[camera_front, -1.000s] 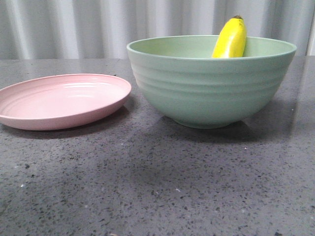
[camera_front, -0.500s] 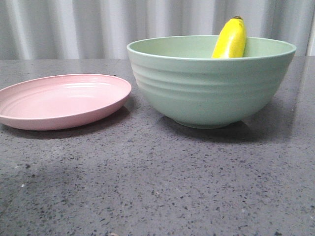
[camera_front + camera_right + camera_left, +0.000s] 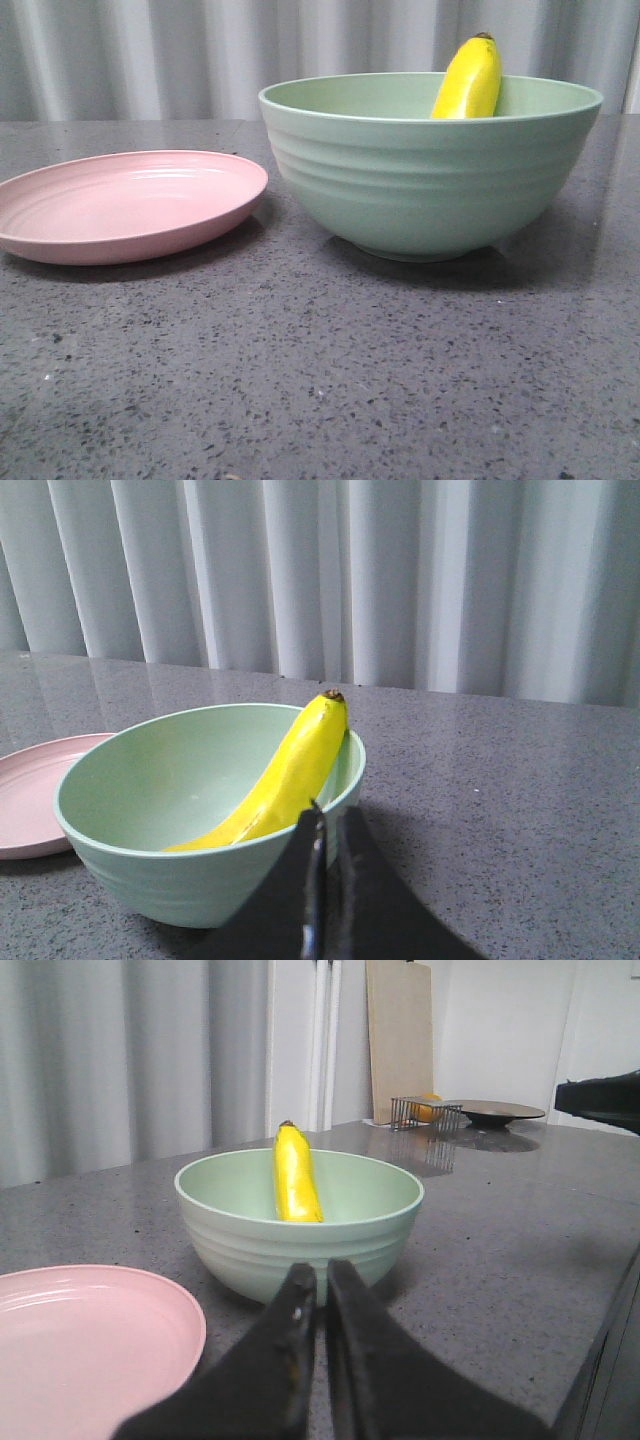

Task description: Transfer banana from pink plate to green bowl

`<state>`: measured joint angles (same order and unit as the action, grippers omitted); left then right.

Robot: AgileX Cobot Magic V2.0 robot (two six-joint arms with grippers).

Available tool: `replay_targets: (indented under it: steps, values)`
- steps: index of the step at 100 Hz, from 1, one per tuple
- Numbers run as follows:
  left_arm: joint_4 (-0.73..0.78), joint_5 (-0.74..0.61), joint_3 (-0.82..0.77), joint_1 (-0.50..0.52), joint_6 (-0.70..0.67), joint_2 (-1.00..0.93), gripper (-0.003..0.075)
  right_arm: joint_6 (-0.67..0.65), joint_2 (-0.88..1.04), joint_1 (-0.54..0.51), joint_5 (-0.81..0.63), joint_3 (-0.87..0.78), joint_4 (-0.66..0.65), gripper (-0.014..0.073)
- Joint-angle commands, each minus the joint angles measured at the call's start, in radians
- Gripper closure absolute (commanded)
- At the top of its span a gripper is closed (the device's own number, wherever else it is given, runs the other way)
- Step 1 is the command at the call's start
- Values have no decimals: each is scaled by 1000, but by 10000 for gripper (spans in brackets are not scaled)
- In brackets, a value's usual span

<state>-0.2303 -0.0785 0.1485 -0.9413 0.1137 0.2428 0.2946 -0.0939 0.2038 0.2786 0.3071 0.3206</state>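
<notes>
The banana lies inside the green bowl, leaning on its far right wall with the dark tip above the rim. The pink plate sits bare to the bowl's left. Neither gripper shows in the front view. In the left wrist view my left gripper is shut and empty, a little short of the bowl, with the banana and plate ahead. In the right wrist view my right gripper is shut and empty beside the bowl, near the banana; the plate lies beyond.
The dark speckled table stretches in front of the plate and bowl. Grey curtains hang behind. In the left wrist view a wire rack, a dark dish and a leaning board stand at the far end.
A shadow on the table in front of the plate and bowl has faded away. The plate, bowl and banana have not moved.
</notes>
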Motion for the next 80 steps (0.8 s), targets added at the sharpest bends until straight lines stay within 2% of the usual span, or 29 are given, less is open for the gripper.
replay_targets:
  steps: [1,44,60,70,80]
  values:
    - [-7,-82,7,-4,-1,7,741,12,-9,3,-69,23,-3,665]
    - [26,-91,-84,11,-1,7,741,12,-9,3,-69,23,-3,665]
    - [123,-95,-129,144,-13,4,741,12,-9,3,-69,23,-3,665]
    - [190,-95,-160,245,-88,-29,741,12,-9,3,-69,23,-3,665]
    - [202,-35,-159,357,-102,-77,741,12,-9,3,-69,23,-3,665]
